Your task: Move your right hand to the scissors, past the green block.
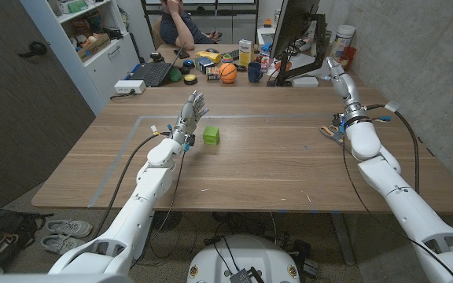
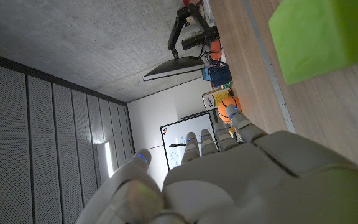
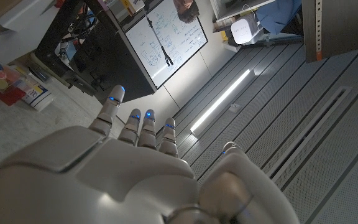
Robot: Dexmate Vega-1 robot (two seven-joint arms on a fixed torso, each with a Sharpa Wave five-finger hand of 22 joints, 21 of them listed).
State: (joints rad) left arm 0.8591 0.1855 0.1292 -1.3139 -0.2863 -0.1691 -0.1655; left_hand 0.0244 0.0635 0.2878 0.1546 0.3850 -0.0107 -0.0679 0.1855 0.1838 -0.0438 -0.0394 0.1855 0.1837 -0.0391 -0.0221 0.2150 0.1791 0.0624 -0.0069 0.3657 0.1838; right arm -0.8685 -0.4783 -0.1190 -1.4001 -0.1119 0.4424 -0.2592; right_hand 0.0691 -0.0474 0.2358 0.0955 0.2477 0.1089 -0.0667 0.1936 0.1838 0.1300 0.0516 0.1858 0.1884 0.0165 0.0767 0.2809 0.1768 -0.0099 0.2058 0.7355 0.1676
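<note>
Head view over a wooden table (image 1: 234,177) finds the robot's right hand (image 1: 338,72) raised at the far right edge, fingers extended upward and close together with nothing in them, while the scissors (image 1: 330,130) lie flat on the wood just beside that arm's wrist, partly hidden by it, blades and orange-and-blue handles hard to separate at this size. A green block (image 1: 211,135) sits near the table's middle, well apart from the scissors, and the left hand (image 1: 193,108) stands just beside it on the robot's left, fingers straight, slightly fanned and empty. From the left wrist view the same block (image 2: 325,37) looms close to that hand (image 2: 229,180), whose fingers (image 2: 216,140) reach up side by side; the right wrist view looks past the right hand (image 3: 135,174), its fingers (image 3: 138,127) near-parallel and holding nothing, toward a ceiling light and a whiteboard. Judged from these pictures, the right hand appears to be at or above the scissors, well beyond the block. The scissors look light, stiff and thin, lying low enough that fingertips may slide off the smooth metal; the thicker plastic handle loops seem the surer place to take hold. A person (image 1: 181,23) sits at the cluttered desk behind
</note>
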